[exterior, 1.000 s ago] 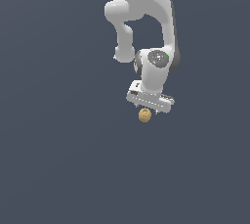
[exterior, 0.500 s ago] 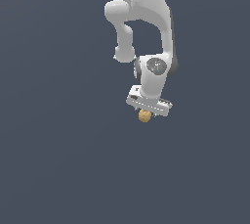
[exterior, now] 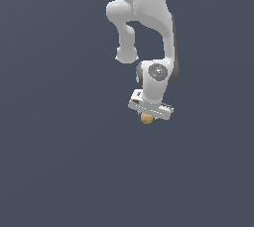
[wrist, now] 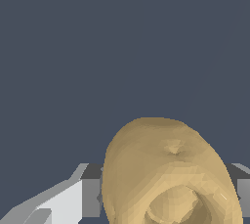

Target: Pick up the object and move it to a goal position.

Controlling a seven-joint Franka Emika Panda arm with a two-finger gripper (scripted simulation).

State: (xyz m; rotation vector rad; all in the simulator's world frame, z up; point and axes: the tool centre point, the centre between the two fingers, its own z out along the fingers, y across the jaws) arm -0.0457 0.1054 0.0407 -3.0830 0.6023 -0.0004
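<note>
The white arm [exterior: 146, 18] came down from the top of the exterior view, bent at its joints, and ended in a gripper [exterior: 147, 116] tilted a little, its flat white body sloping down toward the exterior view's right. The object [exterior: 146, 118], a small tan-yellow lump, sat directly under that body, touching it and only partly showing below it; it was narrower than the gripper. In the wrist view the object [wrist: 168, 174] filled much of the picture, rounded and lumpy, with a small dimple on its upper face and a deeper round hollow lower down. A grey and white finger [wrist: 73, 196] pressed against one side of it, and a sliver of a second finger [wrist: 242, 189] showed at the other side, so the gripper was clenched on the object from both flanks. Whether the object rested on anything could not be told, since everything around arm and object was one even dark blue-grey ground [exterior: 59, 161], the same in both views. No edge, corner or rim of a carrying surface showed anywhere, and the ground lay open on every side of the gripper. A small round cap with faint red marks sat on the wrist joint [exterior: 158, 72]; the marks were too small to read.
</note>
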